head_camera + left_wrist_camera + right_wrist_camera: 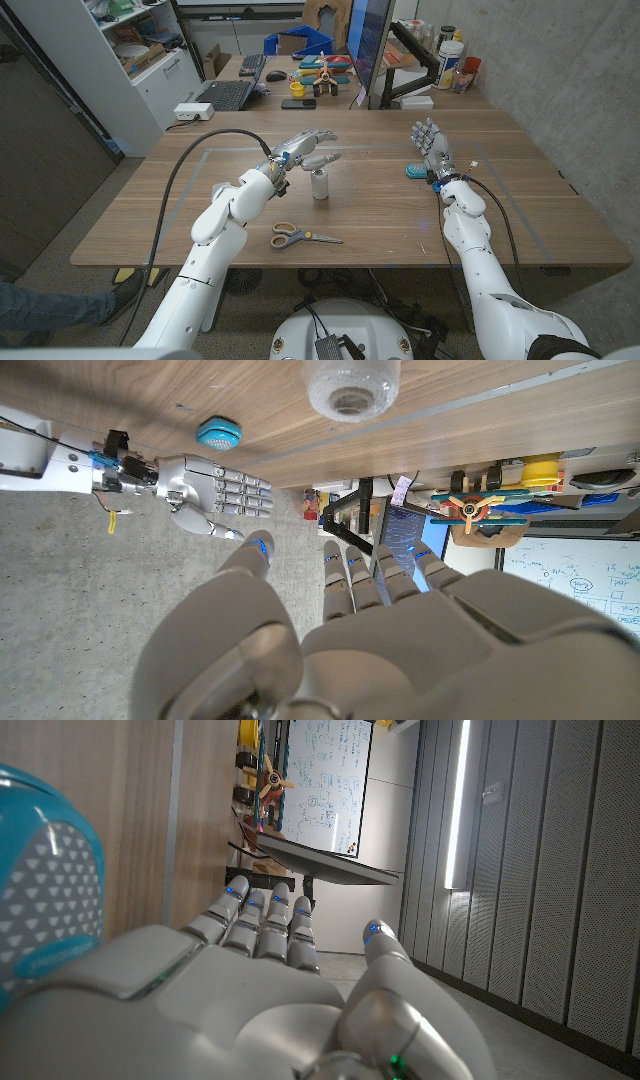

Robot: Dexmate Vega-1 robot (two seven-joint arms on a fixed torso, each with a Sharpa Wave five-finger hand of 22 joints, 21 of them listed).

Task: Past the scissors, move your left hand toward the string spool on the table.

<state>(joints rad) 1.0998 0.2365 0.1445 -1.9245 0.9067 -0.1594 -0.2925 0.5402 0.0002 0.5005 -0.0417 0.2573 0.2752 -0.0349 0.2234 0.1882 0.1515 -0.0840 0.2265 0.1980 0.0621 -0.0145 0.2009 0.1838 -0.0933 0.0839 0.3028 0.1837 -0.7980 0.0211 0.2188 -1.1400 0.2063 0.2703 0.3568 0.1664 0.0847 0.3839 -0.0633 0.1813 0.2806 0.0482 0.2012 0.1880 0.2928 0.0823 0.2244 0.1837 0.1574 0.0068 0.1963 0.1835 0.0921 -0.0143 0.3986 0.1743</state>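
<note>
The left hand (305, 147) hovers open, holding nothing, beyond the scissors (303, 236), the upright string spool (320, 185) just below its fingertips, seemingly untouched, far nearer it than the right hand (430, 143).

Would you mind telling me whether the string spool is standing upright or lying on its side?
Upright: the string spool stands on end on the table, and the left wrist view looks onto its round end and centre hole.

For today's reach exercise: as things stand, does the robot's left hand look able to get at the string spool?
Probably yes. The left hand hovers open just above the string spool, nothing lies between them, and the scissors lie behind it, nearer the robot.
</note>
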